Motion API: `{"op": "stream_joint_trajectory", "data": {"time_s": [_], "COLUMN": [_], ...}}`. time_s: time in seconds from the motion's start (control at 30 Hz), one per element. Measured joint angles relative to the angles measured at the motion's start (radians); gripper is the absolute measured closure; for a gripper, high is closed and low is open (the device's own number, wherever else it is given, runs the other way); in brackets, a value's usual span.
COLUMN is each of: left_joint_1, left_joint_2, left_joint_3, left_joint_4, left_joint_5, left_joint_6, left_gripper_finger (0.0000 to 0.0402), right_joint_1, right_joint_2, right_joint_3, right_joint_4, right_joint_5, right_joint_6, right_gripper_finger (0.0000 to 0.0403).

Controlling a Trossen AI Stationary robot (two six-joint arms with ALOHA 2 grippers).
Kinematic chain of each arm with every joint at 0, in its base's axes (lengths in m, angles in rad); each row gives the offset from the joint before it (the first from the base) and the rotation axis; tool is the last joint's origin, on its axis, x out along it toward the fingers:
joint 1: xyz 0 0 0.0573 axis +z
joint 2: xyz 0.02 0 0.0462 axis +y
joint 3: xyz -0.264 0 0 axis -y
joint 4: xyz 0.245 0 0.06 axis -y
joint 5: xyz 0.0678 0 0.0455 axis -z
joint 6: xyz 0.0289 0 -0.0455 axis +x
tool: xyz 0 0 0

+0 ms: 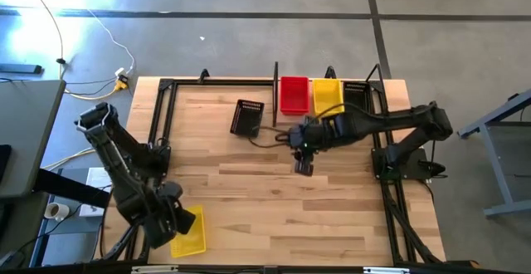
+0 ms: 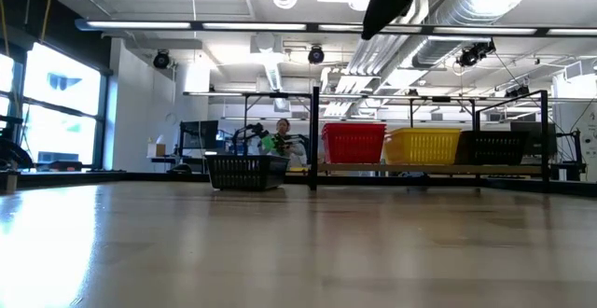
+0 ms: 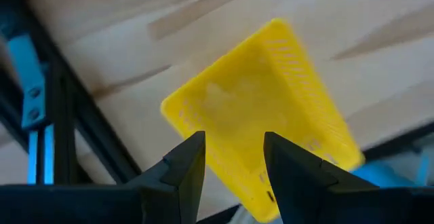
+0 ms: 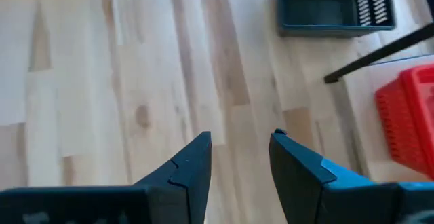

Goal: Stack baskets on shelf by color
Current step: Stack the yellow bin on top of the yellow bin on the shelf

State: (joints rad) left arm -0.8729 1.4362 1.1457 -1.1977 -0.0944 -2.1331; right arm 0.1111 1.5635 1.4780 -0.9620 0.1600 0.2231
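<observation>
Left gripper [image 3: 234,166] hovers open and empty over the yellow basket [image 3: 261,108] at the table's near-left edge; an off-centre grasp could push it overboard. Right gripper [image 4: 241,159] open, empty.

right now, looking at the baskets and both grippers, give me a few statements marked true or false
1. The red basket sits on the shelf beside a yellow one. True.
2. A loose black basket stands on the tabletop outside the shelf. True.
3. The right gripper is clamped on a red basket. False: it is open over bare wood, holding nothing.
4. The left gripper hovers open above a yellow basket near the table's corner. True.
5. The shelf holds only red baskets. False: red, yellow and black stand there.
</observation>
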Motion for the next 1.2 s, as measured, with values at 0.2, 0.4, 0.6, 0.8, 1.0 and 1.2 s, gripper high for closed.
{"op": "stream_joint_trajectory", "data": {"time_s": [0.2, 0.4, 0.6, 0.8, 1.0, 1.2], "left_joint_1": [-0.073, -0.075, -0.075, -0.068, -0.041, -0.029], "left_joint_2": [0.065, 0.157, 0.244, 0.310, 0.334, 0.338], "left_joint_3": [-0.008, -0.008, -0.008, -0.008, -0.008, -0.006], "left_joint_4": [0.008, 0.047, 0.047, 0.064, 0.098, 0.126], "left_joint_5": [0.004, 0.055, 0.150, 0.188, 0.207, 0.158], "left_joint_6": [-0.148, -0.155, -0.165, -0.152, -0.149, -0.155], "left_gripper_finger": [0.0261, 0.0261, 0.0261, 0.0261, 0.0293, 0.0382], "right_joint_1": [0.073, 0.120, 0.154, 0.165, 0.165, 0.171], "right_joint_2": [0.000, 0.000, 0.000, 0.000, 0.000, 0.000], "right_joint_3": [0.000, 0.000, 0.000, 0.000, 0.000, -0.001], "right_joint_4": [0.002, 0.002, 0.002, 0.002, 0.002, 0.002], "right_joint_5": [0.032, 0.036, 0.038, 0.038, 0.037, 0.032], "right_joint_6": [0.071, 0.131, 0.139, 0.139, 0.143, 0.160], "right_gripper_finger": [0.0269, 0.0269, 0.0269, 0.0269, 0.0269, 0.0269]}}
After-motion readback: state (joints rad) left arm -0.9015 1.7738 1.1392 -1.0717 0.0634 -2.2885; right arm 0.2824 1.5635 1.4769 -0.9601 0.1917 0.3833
